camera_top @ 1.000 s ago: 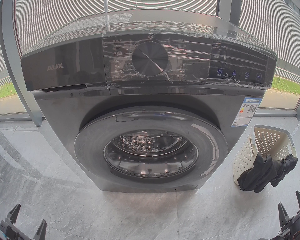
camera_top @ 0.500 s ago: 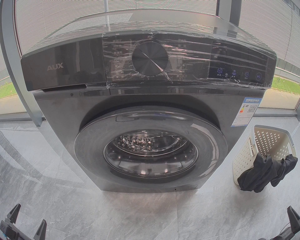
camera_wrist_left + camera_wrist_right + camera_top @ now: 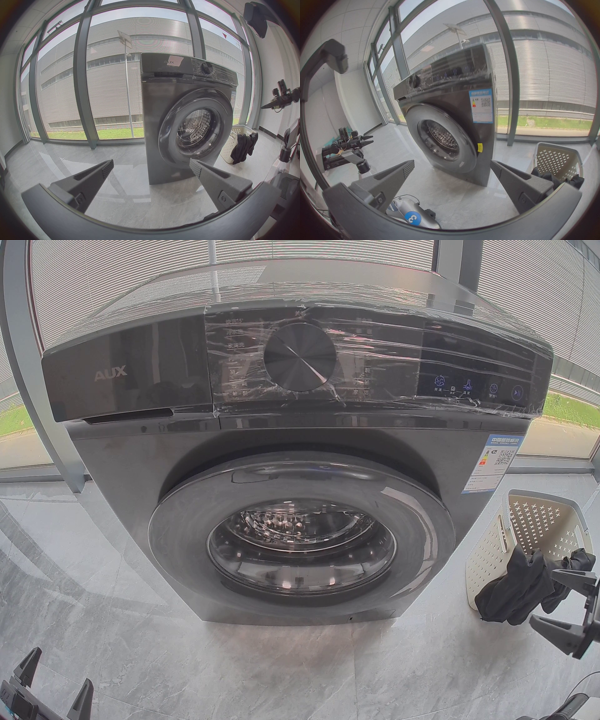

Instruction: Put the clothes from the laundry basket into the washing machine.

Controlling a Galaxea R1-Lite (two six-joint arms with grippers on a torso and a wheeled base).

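Head view: clothes (image 3: 519, 590) are draped over the laundry basket (image 3: 544, 495) rim, near the wide-open, empty right end effector (image 3: 565, 607).
Left wrist view: left end effector (image 3: 150, 162) is held open, empty.
Right wrist view: clothes are judged soft, light; best pinched at a fold.

One washer (image 3: 125, 459), one basket (image 3: 489, 560), one left gripper (image 3: 151, 162), one right gripper (image 3: 452, 162); dark clothes (image 3: 515, 591), one or two pieces, unclear.

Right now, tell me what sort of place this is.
Likely a glass-walled test room, not a home: a film-wrapped washing machine stands on tile floor before tall windows, laundry basket beside it.
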